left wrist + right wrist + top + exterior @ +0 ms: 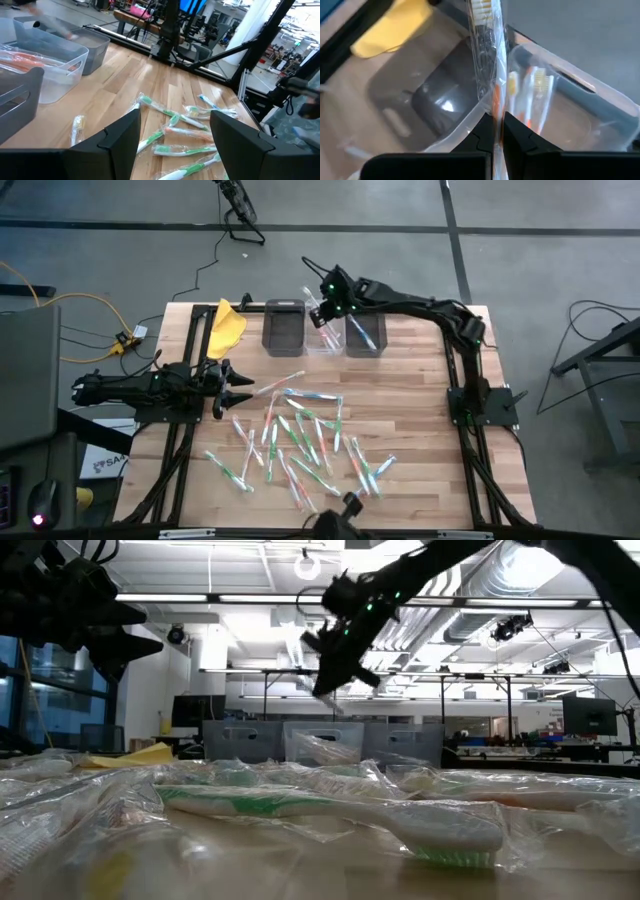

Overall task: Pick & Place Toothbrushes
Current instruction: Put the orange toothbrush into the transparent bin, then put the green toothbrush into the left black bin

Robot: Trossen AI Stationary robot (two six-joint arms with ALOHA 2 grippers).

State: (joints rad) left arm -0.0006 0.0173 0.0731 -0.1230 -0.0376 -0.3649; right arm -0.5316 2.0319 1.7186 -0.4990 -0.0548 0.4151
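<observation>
One wrapped toothbrush [490,55] with an orange handle and pale bristles hangs in the right gripper [498,131], high over the bins at the far edge of the table [420,390]. The right arm reaches from its base at the table's right side across to the far middle, with the wrist bent down. Its two fingers are pressed together on the clear wrapper, and the brush lies slanted between them. Below it is the clear middle bin [560,107], where some orange brushes already lie, and beside that the dark gray bin [420,95]. The loose toothbrushes [300,435], white with green, pink or blue, each in a clear wrapper, lie scattered on the near half of the table. The left gripper [232,388] hovers at the left edge of this pile, arm stretched level, fingers partly open and holding nothing. A yellow cloth [226,326] lies at the far left corner.
</observation>
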